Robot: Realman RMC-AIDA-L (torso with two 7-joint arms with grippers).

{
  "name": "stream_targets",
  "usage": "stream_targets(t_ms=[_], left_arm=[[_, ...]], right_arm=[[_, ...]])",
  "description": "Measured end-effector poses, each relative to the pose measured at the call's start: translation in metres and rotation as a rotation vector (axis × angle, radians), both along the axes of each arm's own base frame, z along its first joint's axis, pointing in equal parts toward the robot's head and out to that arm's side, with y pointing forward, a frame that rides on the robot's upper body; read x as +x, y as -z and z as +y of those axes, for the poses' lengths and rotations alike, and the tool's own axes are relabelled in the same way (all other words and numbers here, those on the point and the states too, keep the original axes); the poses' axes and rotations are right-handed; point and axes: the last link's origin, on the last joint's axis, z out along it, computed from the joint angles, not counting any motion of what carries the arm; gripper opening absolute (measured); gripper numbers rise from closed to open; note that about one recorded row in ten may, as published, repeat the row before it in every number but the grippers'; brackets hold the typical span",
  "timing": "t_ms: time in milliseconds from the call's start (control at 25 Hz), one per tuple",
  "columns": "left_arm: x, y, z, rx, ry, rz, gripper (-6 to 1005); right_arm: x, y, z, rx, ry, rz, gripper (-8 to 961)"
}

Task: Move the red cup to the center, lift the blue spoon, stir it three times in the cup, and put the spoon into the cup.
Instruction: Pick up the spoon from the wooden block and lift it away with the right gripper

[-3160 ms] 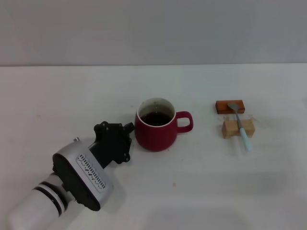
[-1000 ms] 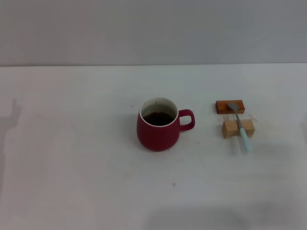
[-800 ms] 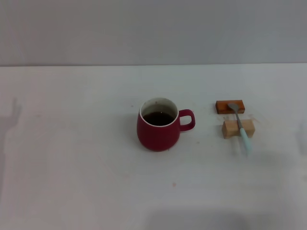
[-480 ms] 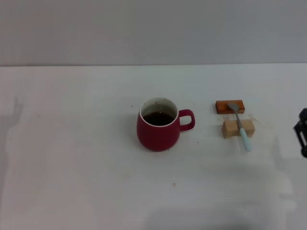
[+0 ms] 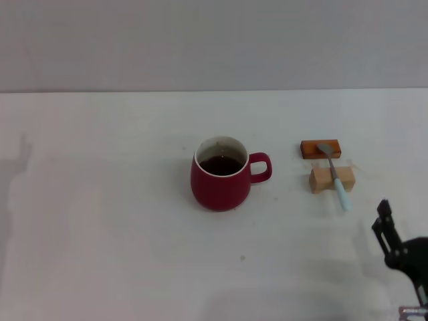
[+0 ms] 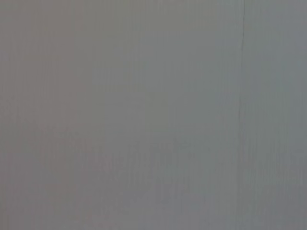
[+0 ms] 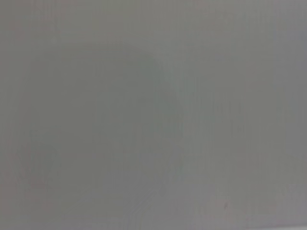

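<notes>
Hovering low near the blue spoon (image 5: 336, 176), right gripper (image 5: 388, 231), finger state unclear.

The red cup (image 5: 221, 179) looks glossy ceramic, the blue spoon (image 5: 336, 178) metal-necked, resting on wooden blocks (image 5: 331, 179).

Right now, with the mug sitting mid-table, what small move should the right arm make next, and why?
Probably bring the right claw forward and inward over the pale-blue handle of the slim metal spoon. That spoon lies untouched across a light wooden block, its bowl on a dark red-brown block, while the dark red ceramic mug already stands central.
</notes>
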Motion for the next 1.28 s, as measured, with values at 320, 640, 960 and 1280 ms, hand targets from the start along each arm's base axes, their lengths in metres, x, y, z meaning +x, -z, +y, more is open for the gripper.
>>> stream_targets(t_ms=[320,640,960,1280], left_arm=[[-0.002,-0.002,-0.001,-0.001,-0.003,0.008,842],[-0.001,-0.002,-0.002,-0.011,0.011,0.028,842],[-0.001,-0.002,-0.002,-0.009,0.014,0.027,842],[0.0,0.0,-0.003,-0.008,0.014,0.026,842]], right_arm=[[0.007,0.019,-0.024,-0.091,0.02,-0.014,782],[0.015,0.023,-0.022,-0.118,0.039,-0.034,782],[0.016,0.027,-0.003,-0.154,0.027,-0.049,783],[0.017,0.037,0.011,-0.229,0.02,-0.067,782]])
